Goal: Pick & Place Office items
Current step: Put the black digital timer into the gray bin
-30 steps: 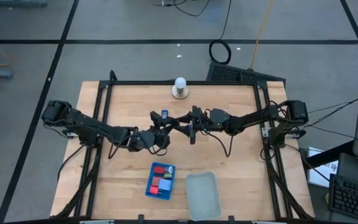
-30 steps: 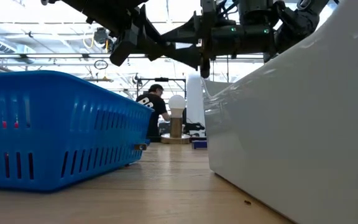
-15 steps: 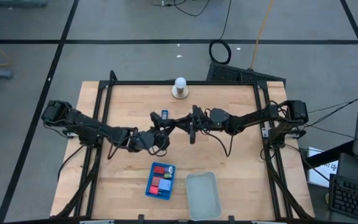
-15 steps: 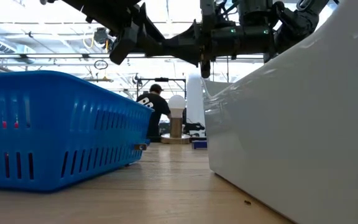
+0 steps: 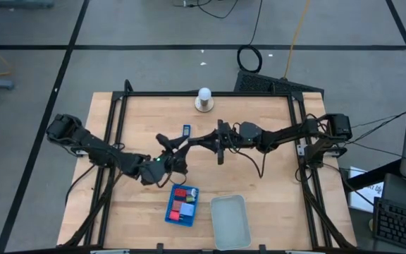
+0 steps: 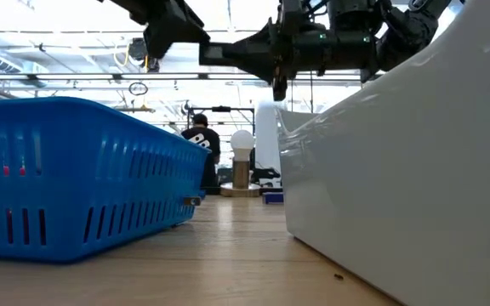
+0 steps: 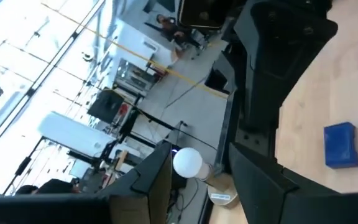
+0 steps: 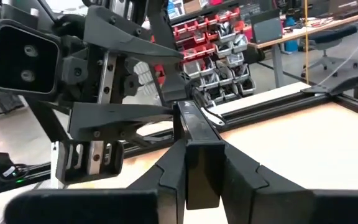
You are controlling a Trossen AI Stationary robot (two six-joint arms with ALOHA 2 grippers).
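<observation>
My right gripper (image 5: 204, 140) is over the table's middle, shut on a black rectangular piece (image 8: 196, 146), which also shows in the low view (image 6: 228, 53). My left gripper (image 5: 169, 146) is open and empty just to the left of the piece's free end; its fingers (image 7: 253, 177) frame the white ball. A dark blue rectangle (image 5: 187, 130) lies flat on the table beyond both grippers and shows in the left wrist view (image 7: 340, 144). Red and light blue pieces lie in the blue tray (image 5: 169, 212). My right gripper pinches the black piece between its two fingers (image 8: 173, 171) at the piece's near end (image 8: 201, 180). The fingers come level from the table's right and lie along the piece. The piece sticks out level beyond the fingertips toward the left gripper, lifted clear of the table.
A white ball on a round base (image 5: 204, 99) stands at the table's far edge. A clear tray (image 5: 230, 221) lies beside the blue tray at the near edge. A black frame rail (image 5: 210, 93) borders the table. A person (image 6: 198, 140) sits in the room behind.
My left gripper has drawn back from the right gripper toward the table's near left and gone up. The black piece has passed to my right gripper, which has closed on it, and now lies more level.
</observation>
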